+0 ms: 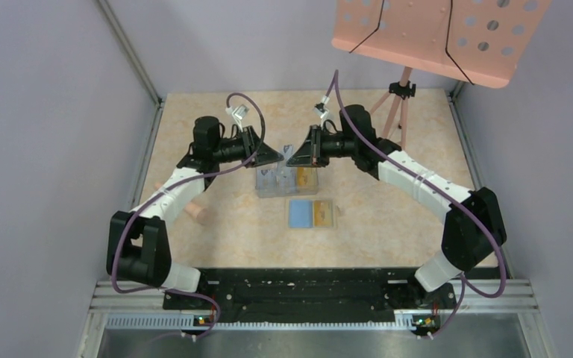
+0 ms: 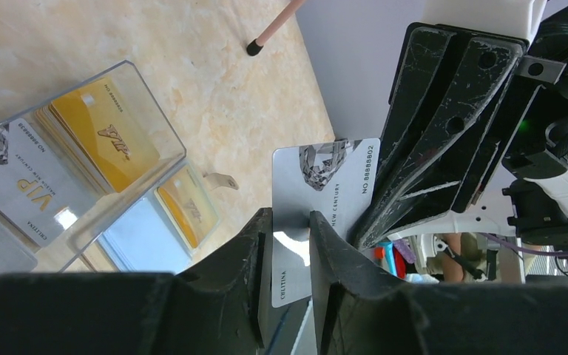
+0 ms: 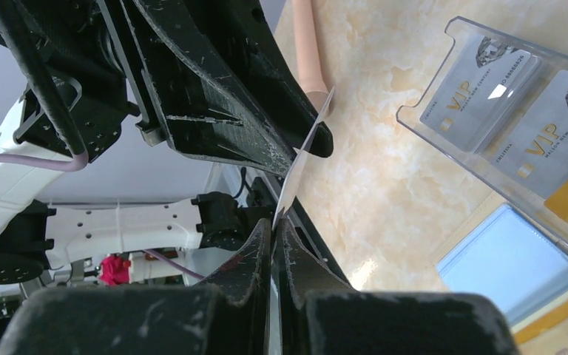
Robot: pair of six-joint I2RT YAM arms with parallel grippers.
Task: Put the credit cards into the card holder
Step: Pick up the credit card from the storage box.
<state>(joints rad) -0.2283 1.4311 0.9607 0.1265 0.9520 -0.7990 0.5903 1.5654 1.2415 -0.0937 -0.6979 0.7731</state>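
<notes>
A silver credit card (image 2: 325,185) hangs in the air between both grippers, above the clear card box (image 1: 287,179). My right gripper (image 3: 275,222) is shut on one end of it; the card (image 3: 303,159) shows edge-on there. My left gripper (image 2: 290,218) has its jaws part open around the other end, and the two grippers meet tip to tip (image 1: 283,155). The card holder (image 1: 298,214) lies open on the table in front of the box, light blue inside, with a yellow credit card (image 1: 322,212) in its right half. Further yellow and silver cards (image 2: 96,137) stand in the box.
A pink perforated stand top (image 1: 433,37) on a tripod (image 1: 399,112) rises at the back right. A pink cylinder (image 1: 194,212) lies near the left arm. Grey walls close in both sides of the table.
</notes>
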